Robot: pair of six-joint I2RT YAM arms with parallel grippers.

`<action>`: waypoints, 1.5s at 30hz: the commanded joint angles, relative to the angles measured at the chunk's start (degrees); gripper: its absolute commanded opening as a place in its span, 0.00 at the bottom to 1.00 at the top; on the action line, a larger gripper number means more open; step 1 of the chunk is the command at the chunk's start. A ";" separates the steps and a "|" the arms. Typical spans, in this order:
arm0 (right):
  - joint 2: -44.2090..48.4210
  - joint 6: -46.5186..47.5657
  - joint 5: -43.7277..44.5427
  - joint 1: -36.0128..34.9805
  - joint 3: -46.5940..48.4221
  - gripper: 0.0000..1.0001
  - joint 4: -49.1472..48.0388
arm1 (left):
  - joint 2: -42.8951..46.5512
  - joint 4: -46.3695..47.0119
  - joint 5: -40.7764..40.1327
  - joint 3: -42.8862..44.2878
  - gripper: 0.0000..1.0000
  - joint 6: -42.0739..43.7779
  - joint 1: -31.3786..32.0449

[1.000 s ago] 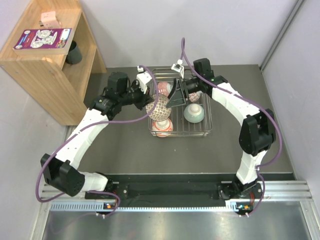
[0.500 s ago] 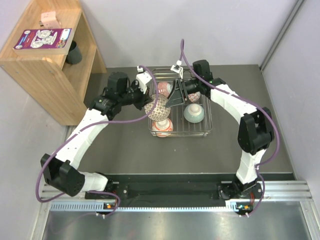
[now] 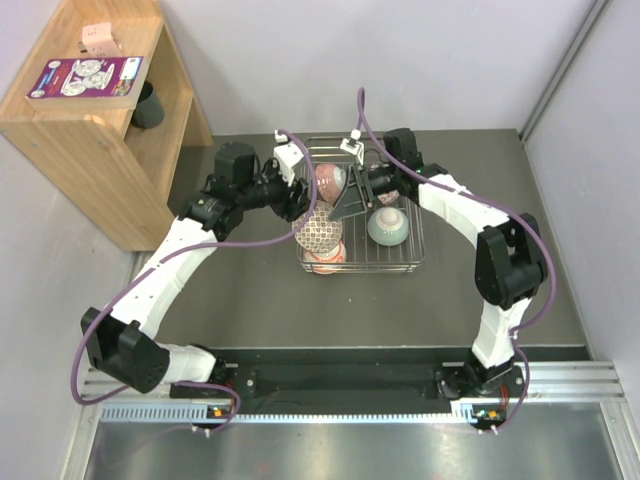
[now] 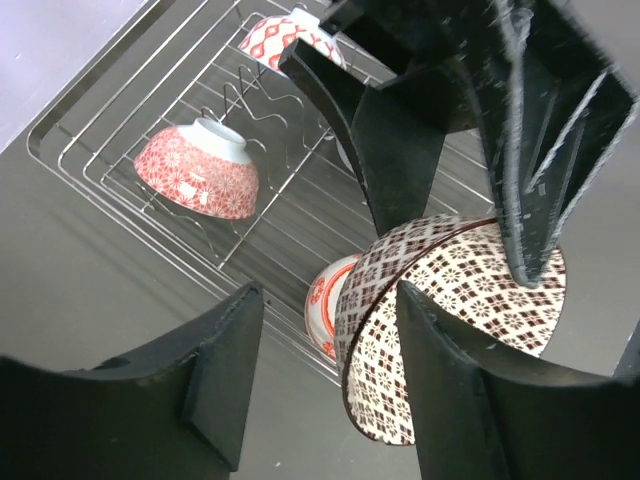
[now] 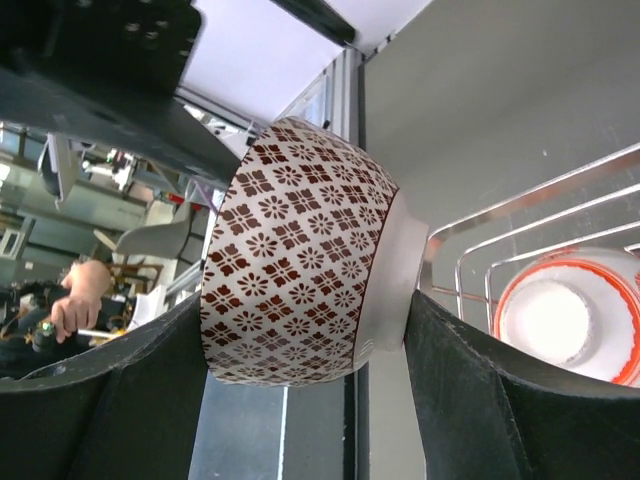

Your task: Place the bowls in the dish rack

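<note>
The beige-brown mesh bowl point(image 3: 318, 231) hangs on its side over the silver dish rack's point(image 3: 412, 262) left part. My right gripper point(image 3: 338, 212) is shut on it, one finger on its foot and one across its mouth; it also shows in the right wrist view point(image 5: 300, 250). My left gripper point(image 3: 302, 205) is open, its jaws standing either side of the bowl's rim point(image 4: 365, 330) without closing. In the rack sit a red-orange floral bowl point(image 3: 330, 180), a mint green bowl point(image 3: 388, 227), a red-and-white patterned bowl point(image 3: 388, 195) and a red-rimmed white bowl point(image 3: 325, 257).
A wooden shelf unit point(image 3: 90, 130) stands at the back left with a dark cup point(image 3: 148, 106) in it. Purple cables loop over both arms. The side walls stand close on the left and the right.
The mesh bowl has moved a little toward the near side of the rack with the right gripper. The left gripper's jaws now stand apart around its rim.
</note>
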State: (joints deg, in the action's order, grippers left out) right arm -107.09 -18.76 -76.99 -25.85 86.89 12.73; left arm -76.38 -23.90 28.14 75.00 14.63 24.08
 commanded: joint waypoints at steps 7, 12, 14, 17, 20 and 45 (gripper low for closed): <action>2.50 -1.80 6.58 0.71 -1.11 0.00 -5.09 | 1.06 3.78 1.13 0.41 0.64 -0.57 0.18; 3.11 -1.45 11.41 2.29 -0.76 0.00 -4.12 | 1.49 3.33 -1.51 0.94 0.98 -1.01 -0.52; 3.81 -1.01 13.00 3.43 -0.32 0.00 -2.90 | 1.67 3.16 -1.51 1.02 0.99 -1.45 -1.83; 4.52 1.18 16.51 5.10 0.91 0.00 1.65 | 1.85 2.37 -0.20 1.46 0.99 -2.06 -4.64; 5.31 6.09 21.08 6.33 3.80 0.00 6.76 | 2.11 1.14 2.44 1.55 0.99 -2.85 -8.41; 5.31 37.74 65.11 -0.25 13.83 0.00 30.43 | 13.18 -11.52 -4.49 -9.52 0.99 -0.92 -18.01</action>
State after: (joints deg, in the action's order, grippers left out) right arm -103.61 13.26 -20.62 -22.24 99.07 45.04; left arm -66.78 -33.43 26.06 67.59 13.58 6.85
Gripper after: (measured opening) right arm 0.696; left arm 0.990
